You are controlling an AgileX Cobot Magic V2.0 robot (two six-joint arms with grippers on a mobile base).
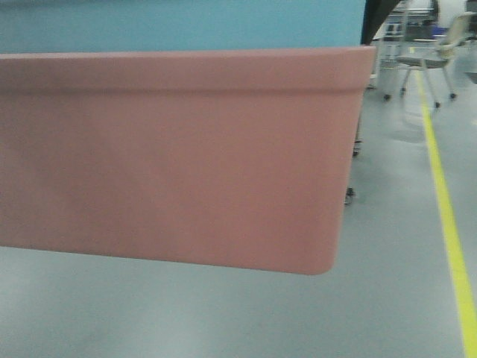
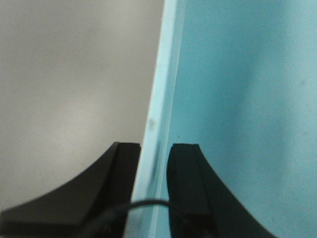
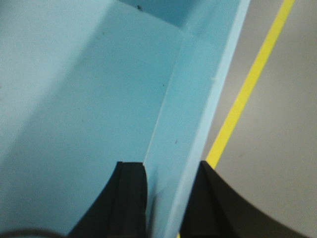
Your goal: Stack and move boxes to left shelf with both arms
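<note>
Firstly, the left tool (image 2: 154, 186) is clamping a side wall of the light blue tub (image 2: 237, 99), with one black finger (image 2: 121, 191) sitting outside the wall and the other inside; the tub's interior is lying toward 3 o'clock. The right tool (image 3: 166, 198) is pinching another wall of the same tub, near an inner corner, with the interior lying toward 9 o'clock. In the front view the pink tub (image 1: 171, 156) is filling most of the picture, and the blue one is rising above its rim at 12 o'clock. The grey floor (image 1: 223, 313) is showing beneath the pink tub at 6 o'clock. A yellow line (image 1: 447, 216) is running along the floor at 3 to 5 o'clock. A chair (image 1: 432, 52) is standing at 1 o'clock, well apart.
</note>
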